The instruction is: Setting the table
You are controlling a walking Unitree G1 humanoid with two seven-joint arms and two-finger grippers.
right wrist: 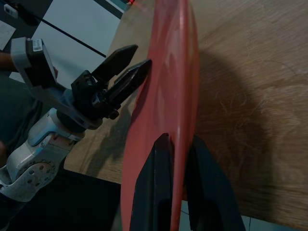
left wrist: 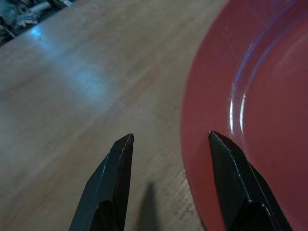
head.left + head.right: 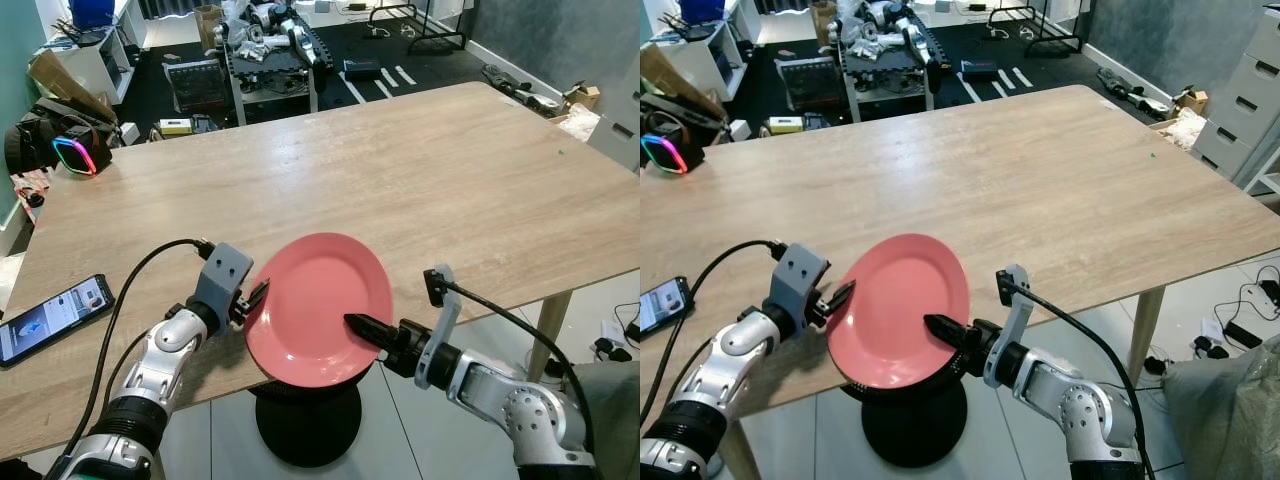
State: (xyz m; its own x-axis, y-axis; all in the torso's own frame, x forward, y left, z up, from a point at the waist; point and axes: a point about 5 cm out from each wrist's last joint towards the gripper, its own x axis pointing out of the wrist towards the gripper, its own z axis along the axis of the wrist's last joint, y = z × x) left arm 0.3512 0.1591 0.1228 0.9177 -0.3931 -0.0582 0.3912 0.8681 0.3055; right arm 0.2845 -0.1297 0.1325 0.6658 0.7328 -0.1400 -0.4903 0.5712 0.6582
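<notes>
Over table (image 3: 420, 170) edge, right tool (image 3: 362, 324) pinches pink plate (image 3: 318, 300) rim; left tool (image 3: 256, 297) spread beside plate.

Both head views are bright, evenly lit and sharp, with soft daylight sheen across the far worktop (image 3: 420, 170). The left wrist view is softly out of focus, with a bluish glare patch on the wood and white streaks of glare on the pink plate (image 2: 260, 120). The right wrist view is dimmer, the plate casting a broad dark shadow.
</notes>
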